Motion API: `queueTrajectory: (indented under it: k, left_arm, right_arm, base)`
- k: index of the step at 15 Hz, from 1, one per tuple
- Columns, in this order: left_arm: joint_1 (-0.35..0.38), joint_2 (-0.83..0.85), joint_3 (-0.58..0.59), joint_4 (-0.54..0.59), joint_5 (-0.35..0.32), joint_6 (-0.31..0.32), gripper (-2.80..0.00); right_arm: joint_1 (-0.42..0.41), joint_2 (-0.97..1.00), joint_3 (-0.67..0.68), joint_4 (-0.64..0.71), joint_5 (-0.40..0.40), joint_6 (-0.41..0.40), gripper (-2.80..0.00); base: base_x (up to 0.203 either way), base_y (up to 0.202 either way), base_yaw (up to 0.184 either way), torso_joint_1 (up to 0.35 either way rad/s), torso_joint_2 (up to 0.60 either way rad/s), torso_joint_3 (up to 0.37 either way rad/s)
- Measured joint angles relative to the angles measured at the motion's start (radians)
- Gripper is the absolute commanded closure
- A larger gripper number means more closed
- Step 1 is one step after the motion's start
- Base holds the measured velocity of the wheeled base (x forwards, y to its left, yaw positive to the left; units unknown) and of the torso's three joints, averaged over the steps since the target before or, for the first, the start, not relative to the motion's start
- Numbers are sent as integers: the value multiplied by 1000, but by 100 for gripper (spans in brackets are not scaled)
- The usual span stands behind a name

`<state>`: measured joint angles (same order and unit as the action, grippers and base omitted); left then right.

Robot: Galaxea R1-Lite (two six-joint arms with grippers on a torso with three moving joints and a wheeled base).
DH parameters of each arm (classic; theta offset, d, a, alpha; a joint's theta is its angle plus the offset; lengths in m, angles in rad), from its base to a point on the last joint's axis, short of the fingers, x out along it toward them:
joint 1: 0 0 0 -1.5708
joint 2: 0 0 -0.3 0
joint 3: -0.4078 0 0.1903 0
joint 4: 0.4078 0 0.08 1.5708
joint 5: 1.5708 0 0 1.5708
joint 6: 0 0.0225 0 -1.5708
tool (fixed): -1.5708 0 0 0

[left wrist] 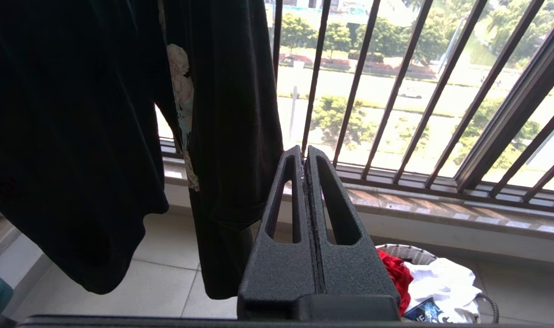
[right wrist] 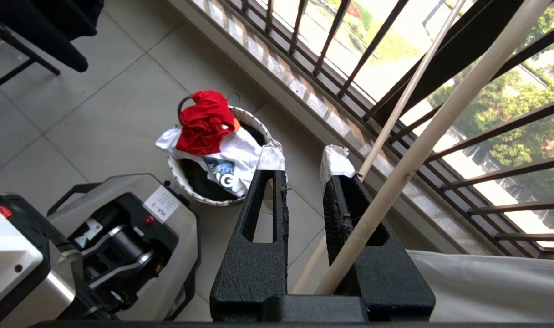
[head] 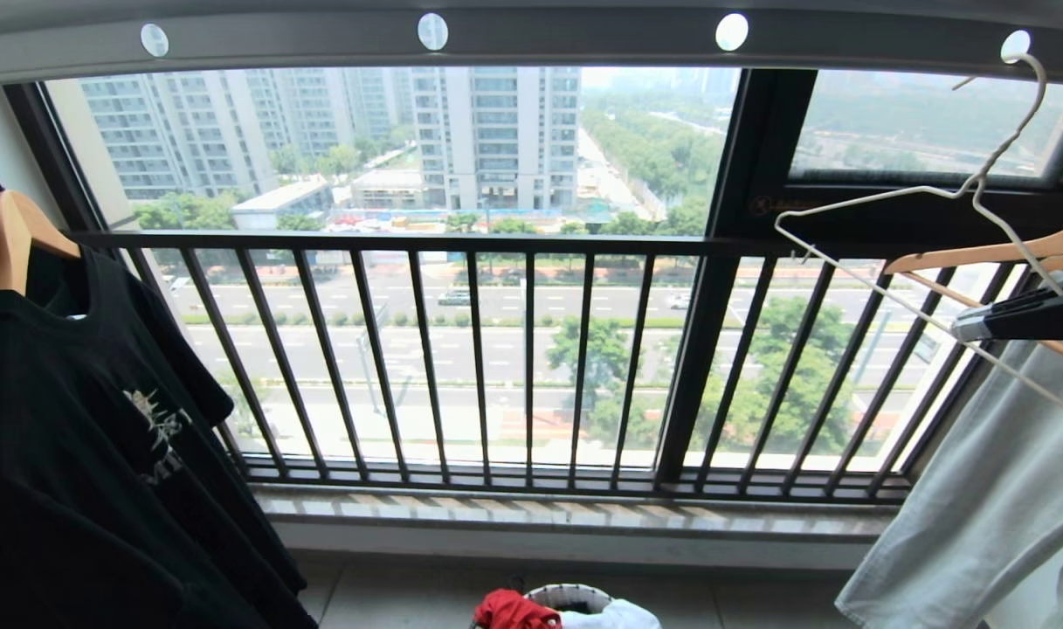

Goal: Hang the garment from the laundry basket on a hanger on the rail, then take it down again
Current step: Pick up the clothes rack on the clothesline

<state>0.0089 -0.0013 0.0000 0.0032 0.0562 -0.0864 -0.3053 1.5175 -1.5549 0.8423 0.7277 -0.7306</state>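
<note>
Looking at the head view first: the rail [head: 583,39] runs across the top, and the hanger [head: 1011,131] is hooked into a hole at the upper right. Its wire frame is tilted, slanting down toward the right edge. The right gripper [head: 1011,319] sits right at that lower wire, next to a wooden hanger [head: 976,253]. The garment [head: 514,610] is way down at bottom centre, bunched on the laundry basket [head: 575,594], so hanger and shirt are well apart, one high right, one low middle. In the left wrist view, the left gripper [left wrist: 305,152] has its jaws pressed together with nothing in them. The garment [left wrist: 395,273] and the basket [left wrist: 404,249] sit lower right, just past it. In the right wrist view, the right gripper [right wrist: 304,159] has its jaws a little apart. The hanger [right wrist: 403,98] wire comes in diagonally from the upper right to one taped tip, but I can't see it pinched. The garment [right wrist: 204,120] lies far below on a white cloth [right wrist: 245,150]. I'd say the right arm is clearly the closer one for the hanger.
</note>
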Motion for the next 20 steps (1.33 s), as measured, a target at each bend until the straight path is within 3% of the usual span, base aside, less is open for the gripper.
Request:
queueTrajectory:
  k: [20]
  left_arm:
    - [0, 0, 0, 0, 0, 0, 0]
  right_arm:
    - [0, -199, 79, 1, 3, -29, 0]
  base:
    - [0, 0, 0, 0, 0, 0]
